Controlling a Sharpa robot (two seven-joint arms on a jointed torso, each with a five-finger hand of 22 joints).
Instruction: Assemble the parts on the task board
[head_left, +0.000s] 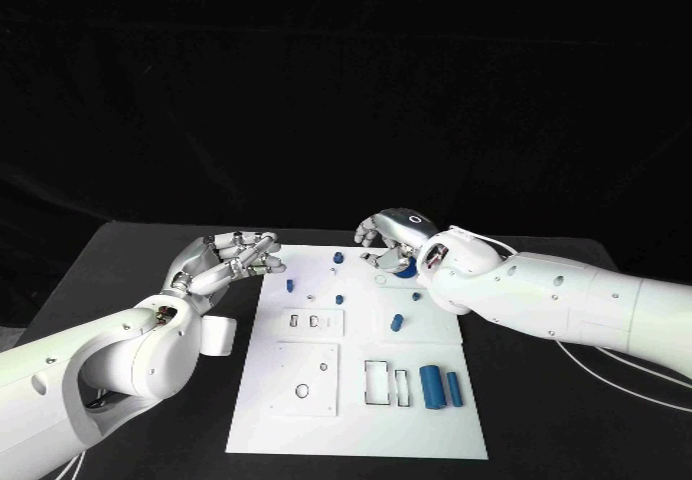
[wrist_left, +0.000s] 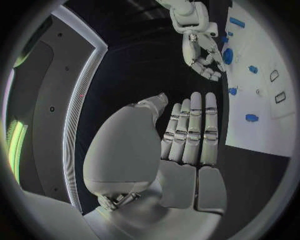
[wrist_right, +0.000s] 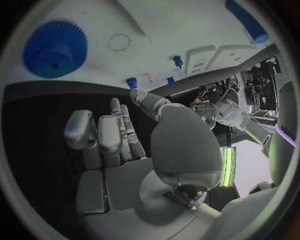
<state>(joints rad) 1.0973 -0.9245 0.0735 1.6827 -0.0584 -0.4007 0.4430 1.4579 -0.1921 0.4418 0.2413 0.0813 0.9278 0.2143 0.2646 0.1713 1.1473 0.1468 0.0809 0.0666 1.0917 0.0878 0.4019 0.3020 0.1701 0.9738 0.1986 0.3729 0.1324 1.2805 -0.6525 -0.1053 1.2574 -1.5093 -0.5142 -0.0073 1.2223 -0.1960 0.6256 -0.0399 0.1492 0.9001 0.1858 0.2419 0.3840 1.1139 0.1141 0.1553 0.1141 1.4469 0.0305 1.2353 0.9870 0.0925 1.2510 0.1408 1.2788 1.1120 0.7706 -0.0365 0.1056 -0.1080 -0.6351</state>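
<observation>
Parts in blue lie scattered over the white task board (head_left: 361, 400), a long plate running from the near middle of the black table (head_left: 130, 250) toward its far side. The left hand (head_left: 231, 258) hangs over the table just beside the board's far left corner; it holds nothing, and in its own wrist view its fingers (wrist_left: 195, 131) lie straight, side by side and slightly apart. The right hand (head_left: 392, 240) hovers over the board's far edge, fingers curled downward; I cannot tell whether anything sits between them, though the right wrist view shows its palm (wrist_right: 119, 165) bare. Just beneath that hand lies a blue gear (wrist_right: 55, 49), round and toothed with a raised hub (in the head view it peeks out from under the wrist). Beside it the right wrist view shows a faint ring outline on the board. Small blue pegs (head_left: 339, 257) stand along the far part of the board, one near the far edge, others a little nearer, between the two hands. A slightly larger blue peg (head_left: 397, 322) stands right of centre. Toward the near right, two long blue cylinders (head_left: 431, 385) lie side by side, next to narrow rectangular slots (head_left: 376, 382). Left of those is a square panel with a round hole (head_left: 304, 388), and farther back a smaller panel with little slots.
</observation>
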